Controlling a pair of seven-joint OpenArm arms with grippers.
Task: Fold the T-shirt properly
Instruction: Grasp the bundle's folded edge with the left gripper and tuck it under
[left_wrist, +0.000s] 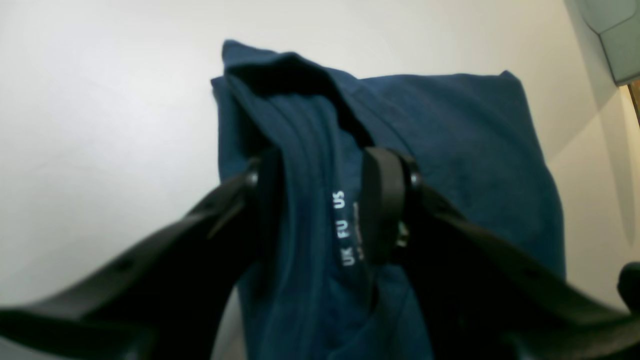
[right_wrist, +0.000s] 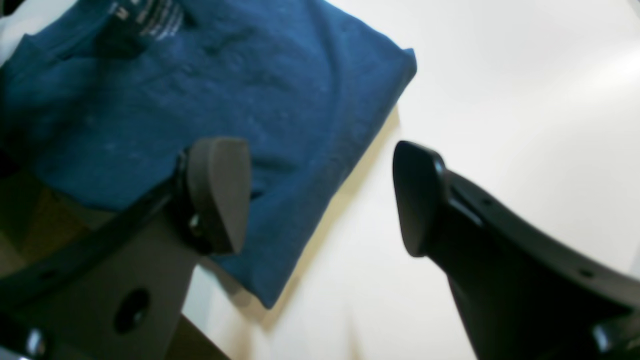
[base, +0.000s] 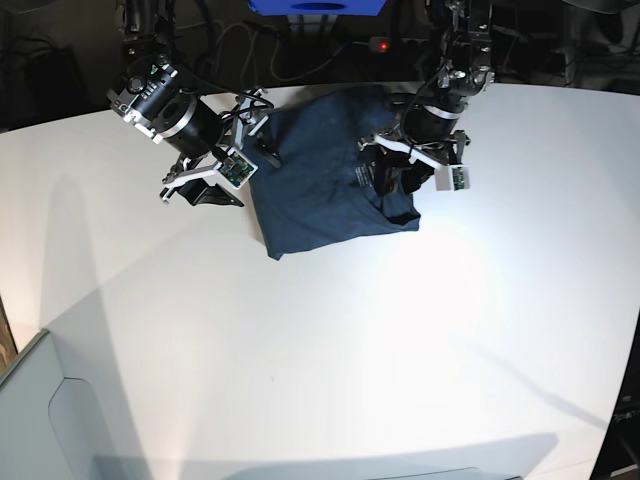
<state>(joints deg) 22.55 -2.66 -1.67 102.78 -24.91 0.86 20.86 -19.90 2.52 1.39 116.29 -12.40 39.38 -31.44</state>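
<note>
The dark navy T-shirt (base: 320, 195) lies folded into a rough rectangle at the back middle of the white table (base: 350, 350). My left gripper (left_wrist: 320, 200) is part open over a bunched ridge of the shirt (left_wrist: 450, 150) right beside the white neck label (left_wrist: 345, 230). In the base view this gripper (base: 395, 185) is at the shirt's right edge. My right gripper (right_wrist: 320, 200) is open and empty, its left finger (right_wrist: 220, 195) over the shirt's edge (right_wrist: 200, 100). In the base view it (base: 205, 190) hovers just left of the shirt.
A grey bin (base: 40, 420) stands at the front left corner; a grey part (left_wrist: 615, 35) shows at the top right of the left wrist view. Cables and a blue box (base: 315, 5) lie behind the table. Bare white table spreads in front of the shirt.
</note>
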